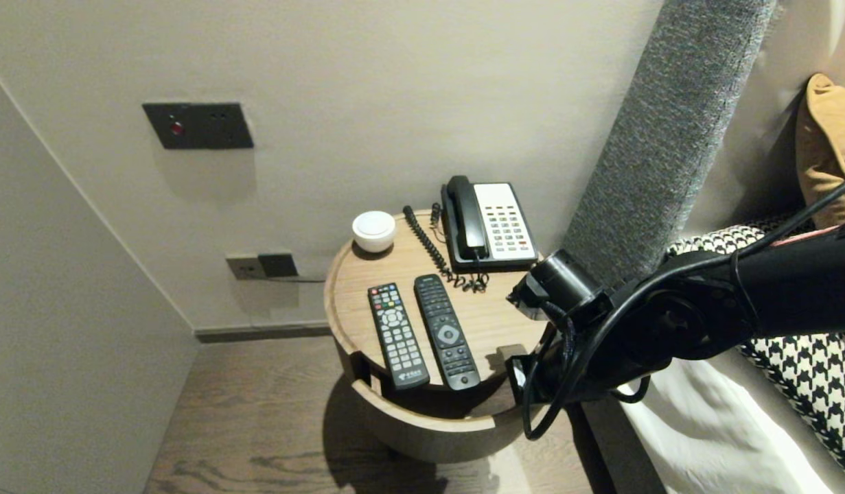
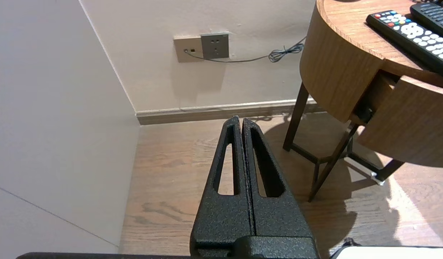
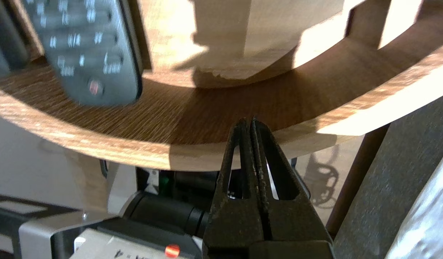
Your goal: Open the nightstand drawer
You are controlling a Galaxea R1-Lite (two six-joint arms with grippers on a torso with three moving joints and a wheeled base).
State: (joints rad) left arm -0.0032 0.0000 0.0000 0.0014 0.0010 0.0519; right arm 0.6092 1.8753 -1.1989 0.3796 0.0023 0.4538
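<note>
R gripper (image 3: 247,120) is clenched, fingers pressed flat together w/ nothing between them. Its tips sit at the curved front wall of the open drawer (image 1: 429,425), toward the drawer's right end; can't tell whether they touch the wood. In head view the R arm comes in from the right, over the bed edge, low beside the table.

The drawer belongs to a round wooden bedside table (image 1: 494,319) and stands pulled out on the near side, its inside in shadow.

On the tabletop: 2 remotes side by side, approx. parallel, near ends hanging over the edge above the drawer. Left remote (image 1: 397,336) has coloured buttons, right remote (image 1: 447,331) is darker and slimmer. Desk phone (image 1: 491,223) sits far right w/ handset on cradle, and its coiled cord (image 1: 429,247) runs across to the left of it. Small white round dish (image 1: 374,230) is at the far left.

L gripper (image 2: 241,120) is clenched too, empty, parked low over the wood floor (image 2: 171,172), left of the table and well apart from it.
</note>
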